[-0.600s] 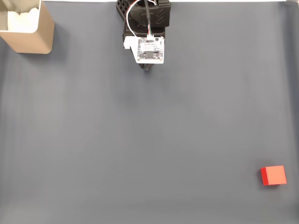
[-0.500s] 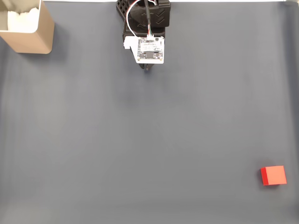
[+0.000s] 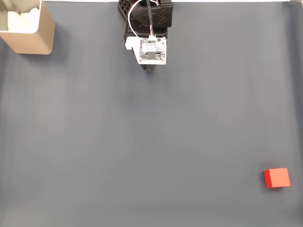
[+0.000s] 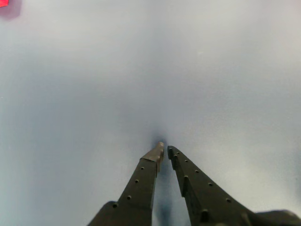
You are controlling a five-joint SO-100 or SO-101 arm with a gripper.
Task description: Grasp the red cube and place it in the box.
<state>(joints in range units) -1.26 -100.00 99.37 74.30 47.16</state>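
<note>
Pincer nearly shut, gripping nothing, parked at the counter's far edge.
Red cube sits way off by the near right corner, box top left; I'd guess a full stretch could clip the cube sideways.

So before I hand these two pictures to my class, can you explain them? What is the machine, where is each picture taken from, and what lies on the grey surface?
The machine is a small robot arm. The fixed view looks straight down on a grey table; the arm sits at the top middle, with a white circuit board facing the camera. In that view the tan box, with white padding inside, stands in the top left corner, and the red cube lies far off at the lower right. The wrist view comes from a camera riding on the arm, looking along its hand: two dark fingers, tips nearly touching, holding nothing. The cube peeks in at that picture's top left corner.
</note>
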